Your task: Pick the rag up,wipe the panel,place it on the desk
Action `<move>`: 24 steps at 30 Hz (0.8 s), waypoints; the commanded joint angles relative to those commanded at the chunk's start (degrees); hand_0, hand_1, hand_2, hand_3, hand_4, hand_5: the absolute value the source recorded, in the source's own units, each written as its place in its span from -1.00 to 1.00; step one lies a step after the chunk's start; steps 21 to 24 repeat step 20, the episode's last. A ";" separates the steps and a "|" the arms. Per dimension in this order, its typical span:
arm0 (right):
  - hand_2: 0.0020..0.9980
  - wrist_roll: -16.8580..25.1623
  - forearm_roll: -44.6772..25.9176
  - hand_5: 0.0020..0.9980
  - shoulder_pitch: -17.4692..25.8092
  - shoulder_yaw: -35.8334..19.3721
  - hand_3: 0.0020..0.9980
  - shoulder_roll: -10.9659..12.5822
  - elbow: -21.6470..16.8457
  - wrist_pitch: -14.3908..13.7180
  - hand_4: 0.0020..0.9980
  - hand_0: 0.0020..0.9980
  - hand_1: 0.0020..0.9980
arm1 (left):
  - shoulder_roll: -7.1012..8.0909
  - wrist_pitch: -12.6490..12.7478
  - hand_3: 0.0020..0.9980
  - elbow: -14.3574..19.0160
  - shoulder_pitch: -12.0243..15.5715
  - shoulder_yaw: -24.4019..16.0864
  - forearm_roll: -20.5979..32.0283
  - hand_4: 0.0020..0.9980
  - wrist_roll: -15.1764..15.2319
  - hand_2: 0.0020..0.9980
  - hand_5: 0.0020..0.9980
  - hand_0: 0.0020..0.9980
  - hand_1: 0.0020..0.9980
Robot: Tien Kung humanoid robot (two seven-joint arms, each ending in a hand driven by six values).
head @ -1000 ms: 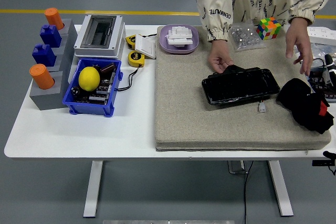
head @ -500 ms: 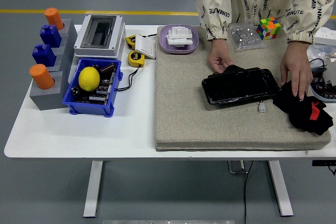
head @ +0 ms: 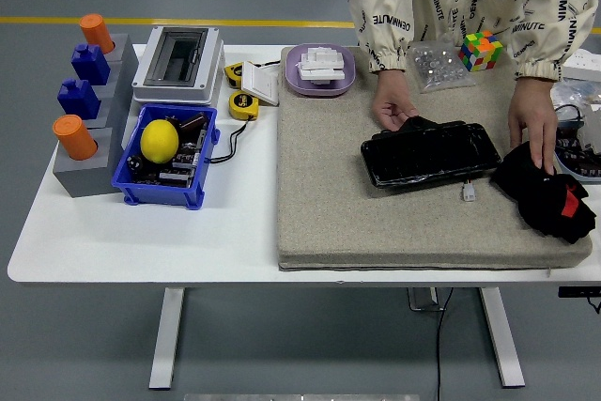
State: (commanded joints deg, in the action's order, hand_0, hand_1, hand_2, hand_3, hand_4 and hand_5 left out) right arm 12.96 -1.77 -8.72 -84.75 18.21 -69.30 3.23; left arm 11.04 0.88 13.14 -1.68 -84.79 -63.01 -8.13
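A white table stands across the view, its near edge bare. No robot arm or robot hand is anywhere in sight, so the state of the robot's fingers cannot be told.

A thick beige mat [head: 338, 204] covers the right half of the table, running from near the front edge to the far edge. At the mat's near right corner lies the rag [head: 545, 194], a crumpled black cloth with a small red patch showing. A person stands at the far side in a cream printed jacket. One of the person's hands [head: 535, 133] rests its fingers down on the rag's far edge.

Just left of the rag, around the middle of the mat, lies the panel [head: 430, 153], a glossy black rectangle lying flat. A small white piece [head: 468, 192] sits on the mat by its near right corner. The person's other hand [head: 394, 107] presses on the panel's far left corner.

On the left half of the table, a blue bin [head: 167, 159] holds a yellow lemon [head: 160, 140] and dark parts. Beside it at the left edge is a grey stepped block [head: 89, 143] carrying orange and blue pieces. Behind the bin sits a white box with a clear lid [head: 178, 63].

Toward the far edge are two yellow tape measures [head: 243, 104], a purple tray of white parts [head: 320, 69], a clear bag of small pieces [head: 438, 65], and a colourful puzzle cube [head: 480, 50].
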 joint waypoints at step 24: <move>0.67 -0.43 -0.99 0.68 1.00 -0.98 0.65 0.02 0.02 0.19 1.00 0.62 0.60 | 0.28 0.02 0.12 0.01 0.35 0.59 0.23 0.26 -0.04 0.31 -0.12 0.22 0.28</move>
